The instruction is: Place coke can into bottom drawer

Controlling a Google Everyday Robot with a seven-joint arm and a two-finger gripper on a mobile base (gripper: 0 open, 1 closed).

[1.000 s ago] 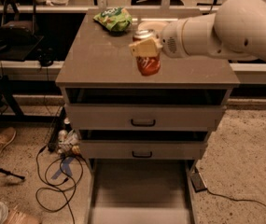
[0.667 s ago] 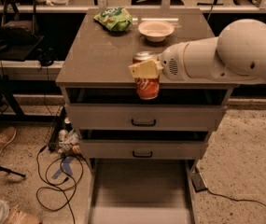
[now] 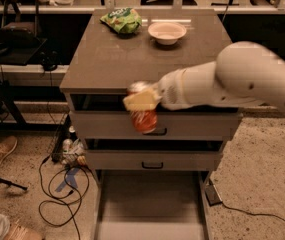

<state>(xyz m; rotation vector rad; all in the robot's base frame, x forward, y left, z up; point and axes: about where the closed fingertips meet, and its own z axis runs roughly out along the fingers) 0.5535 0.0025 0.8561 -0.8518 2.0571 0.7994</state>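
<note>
Since a second ago the coke can (image 3: pixel 145 121) has come down off the cabinet top (image 3: pixel 132 59) and now hangs well above the bottom drawer (image 3: pixel 149 204), clamped in my gripper (image 3: pixel 142 101). I'd keep it upright, lower it straight over the drawer floor, and release only once low.
</note>
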